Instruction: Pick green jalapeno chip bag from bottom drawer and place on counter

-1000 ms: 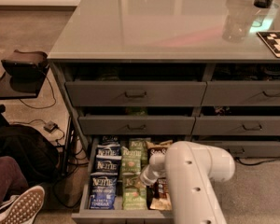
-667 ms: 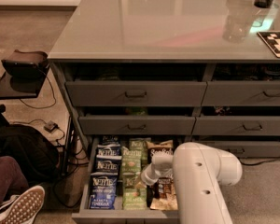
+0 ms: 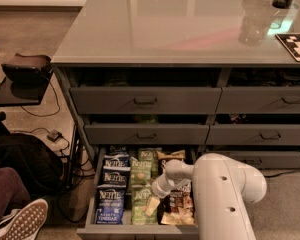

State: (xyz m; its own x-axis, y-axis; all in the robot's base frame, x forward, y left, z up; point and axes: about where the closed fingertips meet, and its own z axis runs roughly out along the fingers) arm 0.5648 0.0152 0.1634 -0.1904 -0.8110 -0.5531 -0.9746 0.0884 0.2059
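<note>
light: dim, warm overhead light is falling on the counter [image 3: 155,29] | glare: the counter is mirroring pale streaks, with a green glow at far right | shadow: the upper drawer gaps are sinking into dark | gripper [image 3: 152,205]: is catching pale light low in the dim bottom drawer [image 3: 135,230], over a green jalapeno chip bag [image 3: 139,211]

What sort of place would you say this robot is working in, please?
Likely an office snack or break area: a glossy counter tops grey drawers, and the open bottom drawer holds rows of chip bags. The pincer hangs in that drawer, over the green bags.
</note>
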